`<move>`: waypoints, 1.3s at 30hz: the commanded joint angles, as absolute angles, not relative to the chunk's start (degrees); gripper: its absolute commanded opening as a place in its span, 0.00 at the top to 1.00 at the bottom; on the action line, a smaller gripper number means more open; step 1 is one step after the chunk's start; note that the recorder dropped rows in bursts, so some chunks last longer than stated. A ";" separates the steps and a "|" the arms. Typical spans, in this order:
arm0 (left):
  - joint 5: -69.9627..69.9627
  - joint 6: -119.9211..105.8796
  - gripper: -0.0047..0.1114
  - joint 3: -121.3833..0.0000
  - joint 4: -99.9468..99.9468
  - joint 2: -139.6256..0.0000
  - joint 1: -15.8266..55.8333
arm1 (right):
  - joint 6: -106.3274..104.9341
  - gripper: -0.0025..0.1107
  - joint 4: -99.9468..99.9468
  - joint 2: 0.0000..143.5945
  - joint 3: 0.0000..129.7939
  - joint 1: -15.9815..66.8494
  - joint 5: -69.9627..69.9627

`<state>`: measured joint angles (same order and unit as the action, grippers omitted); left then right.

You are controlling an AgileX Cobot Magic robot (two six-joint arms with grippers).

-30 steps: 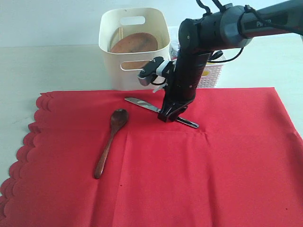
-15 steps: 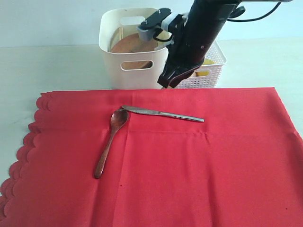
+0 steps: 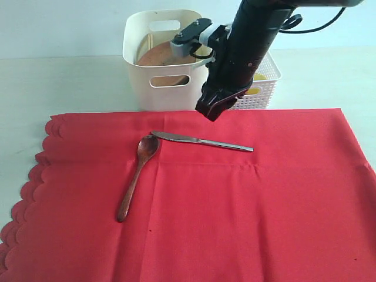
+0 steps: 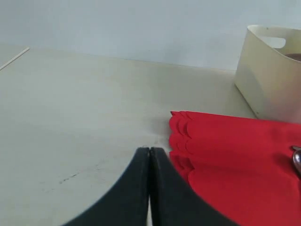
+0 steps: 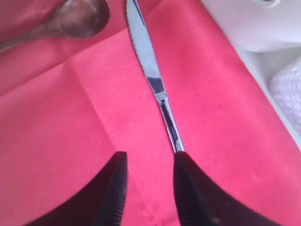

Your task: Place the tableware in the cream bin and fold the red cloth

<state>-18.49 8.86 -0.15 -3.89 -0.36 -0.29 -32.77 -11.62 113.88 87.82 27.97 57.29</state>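
hovering my right gripper (image 3: 212,110) above the red cloth (image 3: 247,211), jaws apart and empty; knife (image 3: 202,141) and spoon (image 3: 135,179) lie on its far part, by the cream bin (image 3: 167,88). left gripper (image 4: 149,151) closed over the desk (image 4: 70,117).

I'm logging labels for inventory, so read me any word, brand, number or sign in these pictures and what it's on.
No readable text in any view: the cream bin, white lattice basket, red cloth, slim metal knife, dark wooden spoon, left gripper and right gripper show no lettering, numbers or signs.
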 commanded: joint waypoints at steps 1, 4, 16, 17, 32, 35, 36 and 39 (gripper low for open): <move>-18.26 8.96 0.95 0.00 -3.86 0.00 0.06 | -34.48 0.54 -11.39 116.83 87.89 28.02 57.31; -18.26 8.86 0.95 0.00 -3.86 0.00 0.06 | -35.22 0.49 -11.39 118.83 87.89 28.02 56.69; -18.26 8.99 0.95 0.00 -3.86 0.00 0.06 | -32.84 0.49 -5.96 125.56 87.89 28.02 52.09; -18.26 8.99 0.95 0.00 -3.86 0.00 0.06 | -32.84 0.49 -5.96 126.06 87.89 28.02 52.09; -18.26 8.99 0.95 0.00 -3.86 0.00 0.06 | -33.35 0.95 -5.96 131.41 87.89 28.02 55.68; -18.26 8.99 0.95 0.00 -3.86 0.00 0.06 | -33.16 0.98 -5.63 130.70 87.89 28.02 59.71; -18.26 8.99 0.95 0.00 -3.86 0.00 0.06 | -33.16 0.98 -5.53 129.85 87.89 28.02 60.37; -18.26 8.99 0.95 0.00 -3.86 0.00 0.06 | -33.28 0.98 -5.53 126.21 87.89 28.02 61.28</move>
